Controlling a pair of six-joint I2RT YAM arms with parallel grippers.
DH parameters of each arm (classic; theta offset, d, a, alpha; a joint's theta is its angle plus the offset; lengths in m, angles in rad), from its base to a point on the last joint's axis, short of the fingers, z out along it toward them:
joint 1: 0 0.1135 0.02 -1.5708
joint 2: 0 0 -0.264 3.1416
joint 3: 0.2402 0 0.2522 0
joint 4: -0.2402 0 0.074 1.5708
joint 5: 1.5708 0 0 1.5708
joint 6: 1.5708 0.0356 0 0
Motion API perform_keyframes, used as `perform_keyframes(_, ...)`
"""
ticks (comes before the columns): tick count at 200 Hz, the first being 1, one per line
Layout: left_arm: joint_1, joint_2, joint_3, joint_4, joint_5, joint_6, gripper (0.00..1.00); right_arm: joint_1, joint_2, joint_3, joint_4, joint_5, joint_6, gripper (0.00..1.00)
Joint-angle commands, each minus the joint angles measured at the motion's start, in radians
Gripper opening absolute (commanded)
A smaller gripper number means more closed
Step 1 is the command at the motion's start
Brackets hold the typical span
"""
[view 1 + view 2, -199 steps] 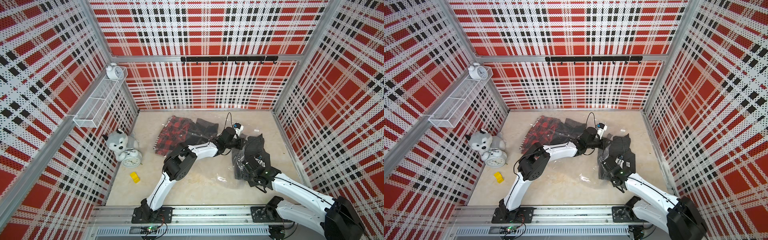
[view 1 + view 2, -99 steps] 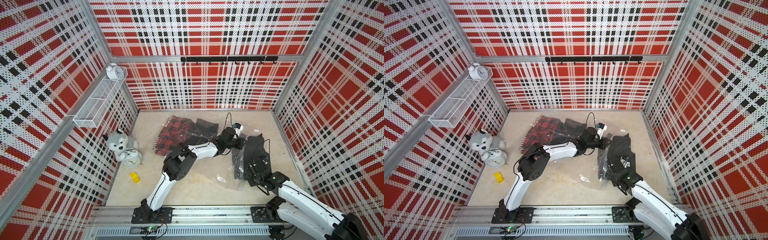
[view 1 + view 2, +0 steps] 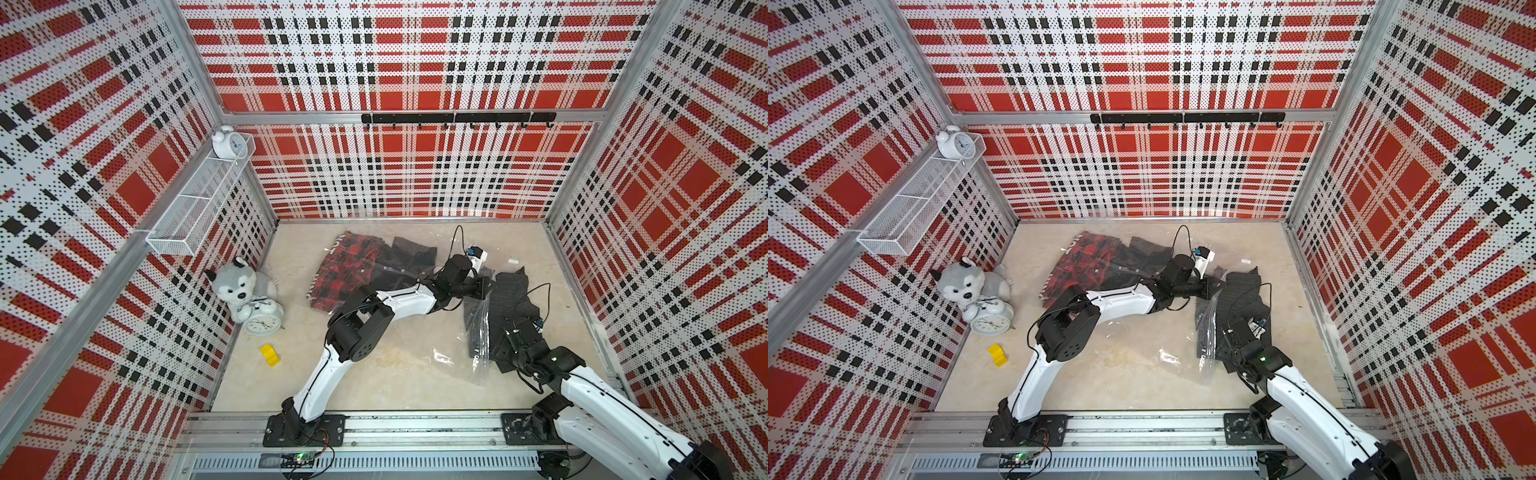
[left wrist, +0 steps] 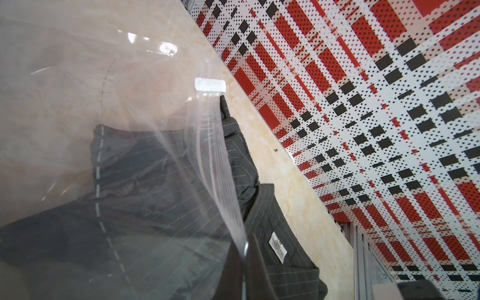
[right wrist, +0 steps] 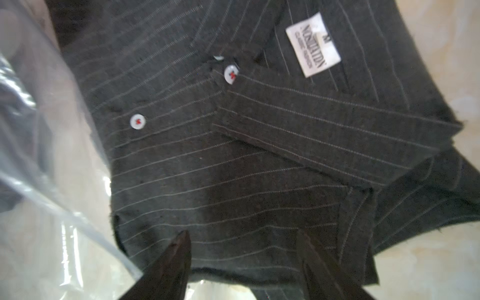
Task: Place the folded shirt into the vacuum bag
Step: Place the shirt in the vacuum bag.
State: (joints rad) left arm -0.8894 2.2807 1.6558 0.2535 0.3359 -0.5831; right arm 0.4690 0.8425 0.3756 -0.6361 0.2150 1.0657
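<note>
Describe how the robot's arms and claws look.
Both the left arm and the right arm have white shells with bulky black joints, bolted to black base plates. Thin black cables loop off each wrist, and a green light glows on the right arm. The left claw and right claw have dark, tapering fingers.

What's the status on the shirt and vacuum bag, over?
Left gripper shut on vacuum bag edge. Right gripper open over pinstriped shirt. Shirt partly under plastic, collar end outside. Red plaid garment lies aside.

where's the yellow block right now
In both top views the yellow block lies on the floor at the left side, just nearer the arm bases than the alarm clock and plush husky.
</note>
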Motion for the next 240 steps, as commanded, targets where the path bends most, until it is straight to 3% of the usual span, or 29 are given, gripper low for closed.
perform_keyframes(1, -0.011, -0.043, 0.021, -0.007, 0.001, 0.005, 0.00, -0.006, 0.049, -0.001, 0.046, -0.049, -0.014, 0.67)
perform_keyframes(30, -0.016, -0.042, 0.022, -0.006, 0.000, 0.003, 0.00, -0.007, 0.055, -0.006, 0.067, -0.058, -0.007, 0.65)
perform_keyframes(54, -0.021, -0.046, 0.022, -0.003, -0.001, 0.003, 0.00, -0.007, 0.069, -0.008, 0.083, -0.058, -0.016, 0.55)
perform_keyframes(101, -0.023, -0.049, 0.018, -0.003, -0.002, 0.005, 0.00, -0.006, 0.111, -0.001, 0.102, -0.066, -0.025, 0.53)
perform_keyframes(143, -0.022, -0.052, 0.013, 0.003, 0.000, 0.005, 0.00, -0.007, 0.114, 0.002, 0.101, -0.067, -0.042, 0.13)
perform_keyframes(165, -0.023, -0.055, 0.012, 0.003, 0.002, 0.004, 0.00, -0.007, 0.096, 0.030, 0.066, -0.055, -0.056, 0.00)
perform_keyframes(204, -0.024, -0.062, 0.001, 0.004, 0.003, 0.008, 0.00, -0.007, 0.037, 0.110, 0.038, -0.083, -0.109, 0.00)
perform_keyframes(240, -0.024, -0.079, -0.010, 0.009, 0.004, 0.008, 0.00, -0.007, 0.045, 0.136, 0.143, -0.213, -0.125, 0.00)
